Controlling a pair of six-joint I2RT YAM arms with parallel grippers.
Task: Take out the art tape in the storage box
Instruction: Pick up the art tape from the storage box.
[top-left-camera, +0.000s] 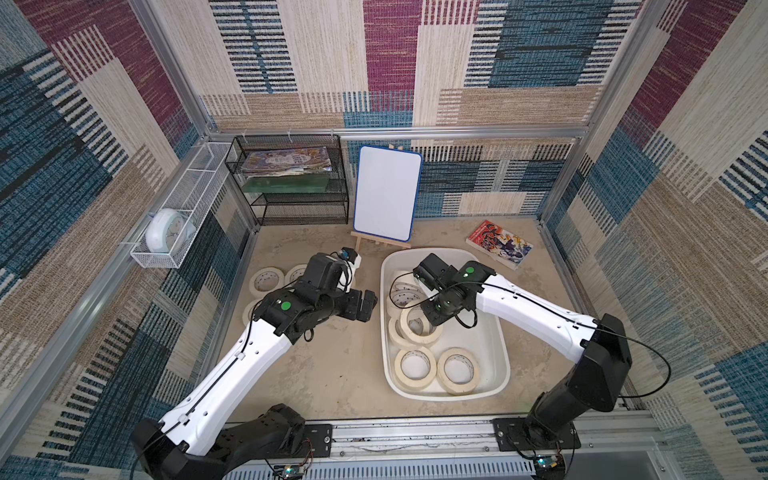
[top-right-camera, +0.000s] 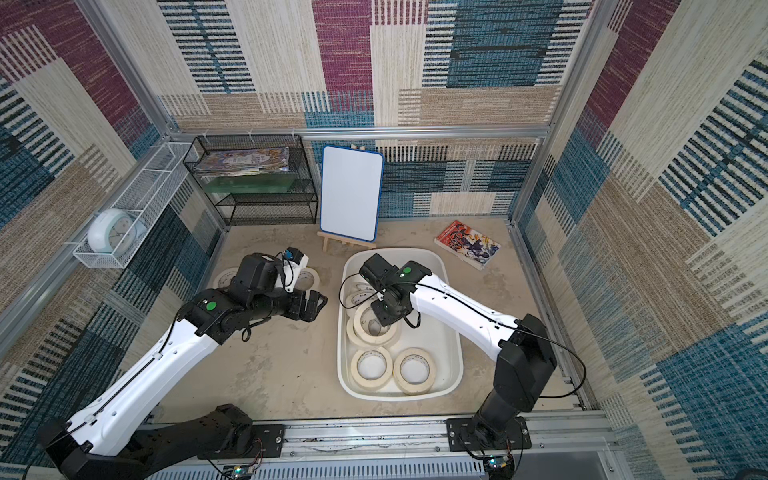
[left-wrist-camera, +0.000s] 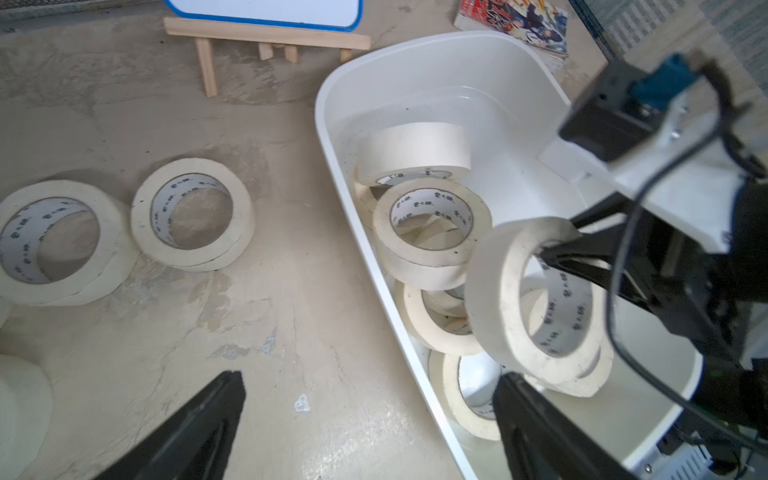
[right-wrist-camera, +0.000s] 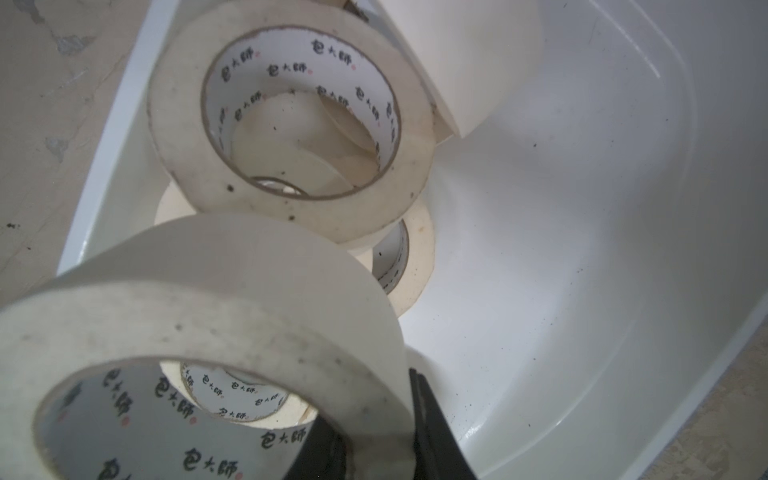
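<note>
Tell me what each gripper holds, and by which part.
The right gripper is shut on a tape roll, pinching its wall, one finger inside the core and one outside. The left gripper is open and empty.

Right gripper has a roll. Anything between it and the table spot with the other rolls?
Yes. The held roll, in the right gripper, is inside the storage box; its near wall must be cleared. The open left gripper hovers just outside that wall, toward the table rolls.
</note>
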